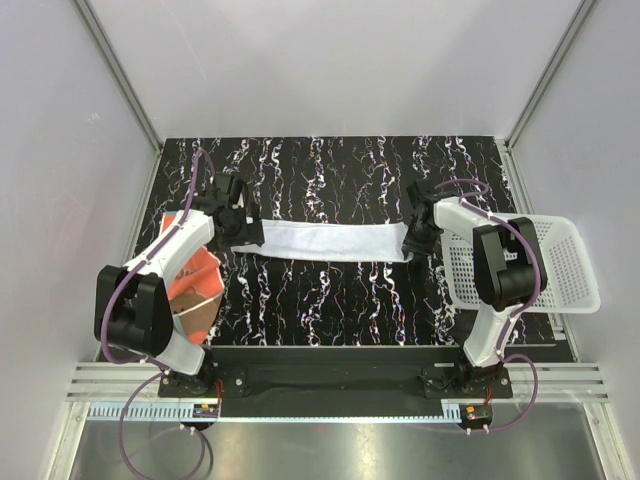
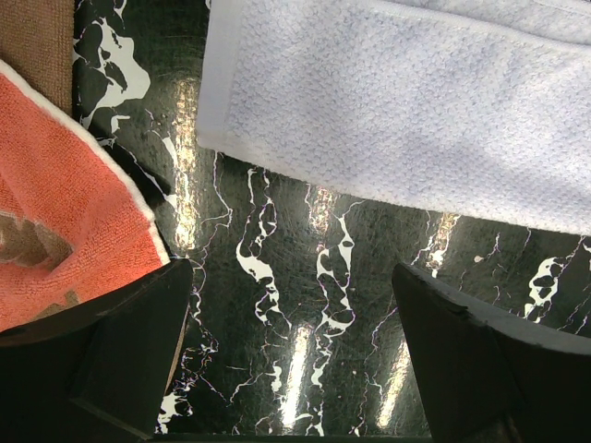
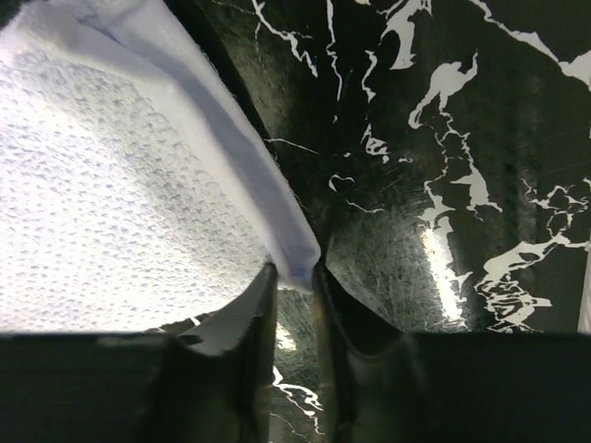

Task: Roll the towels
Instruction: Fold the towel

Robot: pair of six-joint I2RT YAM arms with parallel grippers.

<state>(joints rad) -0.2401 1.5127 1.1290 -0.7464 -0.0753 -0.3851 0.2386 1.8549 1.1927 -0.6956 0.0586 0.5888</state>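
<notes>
The white towel (image 1: 320, 241) lies stretched out as a long flat strip across the middle of the marbled table. My right gripper (image 1: 415, 240) is at its right end. In the right wrist view the two jaws stand close together with the towel's corner (image 3: 294, 263) pinched between them, and the cloth (image 3: 120, 185) rises to the left. My left gripper (image 1: 238, 215) hovers at the strip's left end, open, with bare table between its fingers (image 2: 129, 351). The white towel's edge (image 2: 406, 111) lies just ahead of it. The orange towel (image 1: 200, 285) lies crumpled at the left, brownish reverse showing.
A white perforated basket (image 1: 570, 265) sits at the table's right edge, beside the right arm. The orange towel (image 2: 65, 212) touches the left side of my left gripper's view. White walls enclose the table on three sides.
</notes>
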